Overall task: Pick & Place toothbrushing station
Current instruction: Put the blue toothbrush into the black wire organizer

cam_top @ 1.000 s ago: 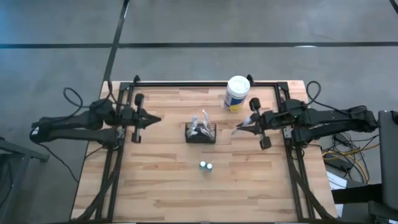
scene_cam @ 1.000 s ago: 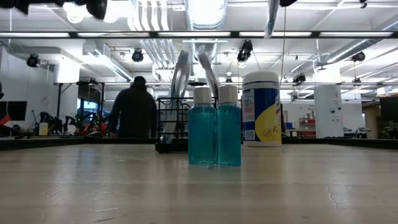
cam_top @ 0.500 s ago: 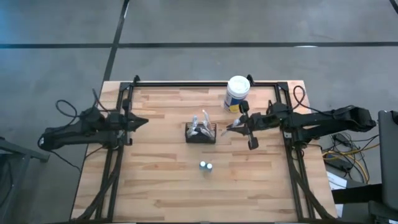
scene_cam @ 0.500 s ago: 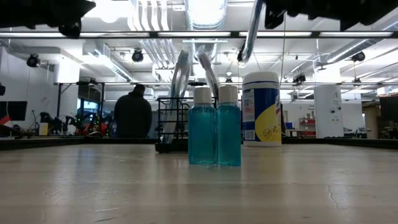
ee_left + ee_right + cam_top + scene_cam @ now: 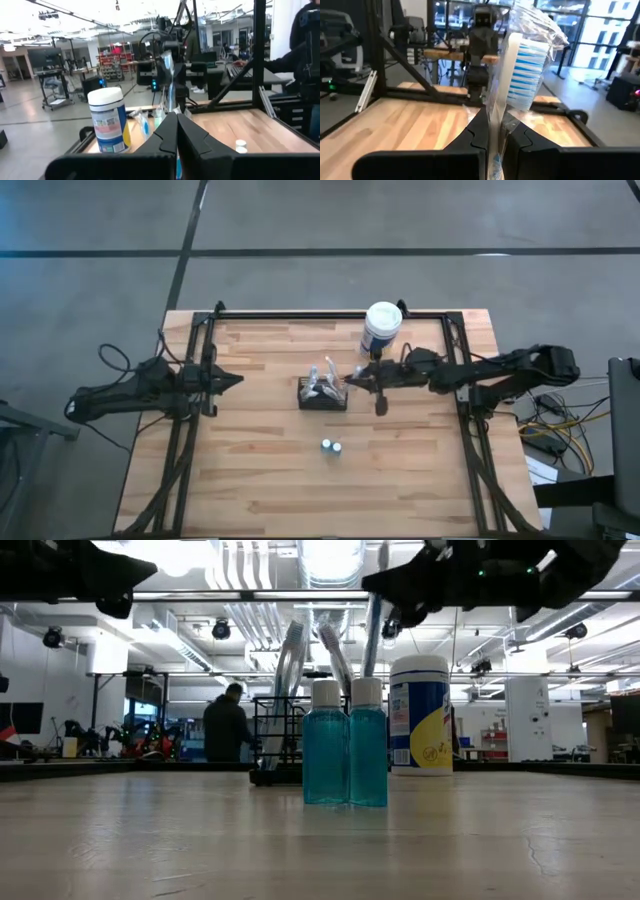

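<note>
Bottles (image 5: 348, 745): nearest you, two blue, not in play.
Caddy (image 5: 322, 394): table centre, long axis across.
Right gripper (image 5: 352, 380): clamped on wrapped toothbrush (image 5: 522, 75), just right of caddy, nearer arm; move it left.
Left gripper (image 5: 236, 380): pinched empty, waits well left.

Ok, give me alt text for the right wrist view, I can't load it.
The right gripper is shut on a wrapped toothbrush with blue-and-white bristles, standing up between its fingers. Beyond lie the wooden table and the left arm facing it.
</note>
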Controlling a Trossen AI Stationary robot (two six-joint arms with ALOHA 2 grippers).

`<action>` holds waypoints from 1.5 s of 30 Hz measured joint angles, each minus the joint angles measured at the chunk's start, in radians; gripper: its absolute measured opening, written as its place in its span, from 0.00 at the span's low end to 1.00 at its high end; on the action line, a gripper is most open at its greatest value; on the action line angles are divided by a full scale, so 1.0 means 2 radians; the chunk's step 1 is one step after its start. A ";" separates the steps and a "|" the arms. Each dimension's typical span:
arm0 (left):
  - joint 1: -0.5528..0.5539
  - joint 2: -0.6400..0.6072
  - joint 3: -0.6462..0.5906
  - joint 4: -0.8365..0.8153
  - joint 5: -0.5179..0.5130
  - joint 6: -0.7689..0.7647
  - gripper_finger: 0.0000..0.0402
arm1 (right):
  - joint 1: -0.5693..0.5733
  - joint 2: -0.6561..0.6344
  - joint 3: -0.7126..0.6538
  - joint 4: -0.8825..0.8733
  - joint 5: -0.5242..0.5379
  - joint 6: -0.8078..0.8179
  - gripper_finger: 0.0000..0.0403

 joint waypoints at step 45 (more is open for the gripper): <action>-0.001 0.012 0.058 -0.004 0.013 -0.014 0.02 | -0.001 0.104 0.004 -0.013 0.013 0.011 0.03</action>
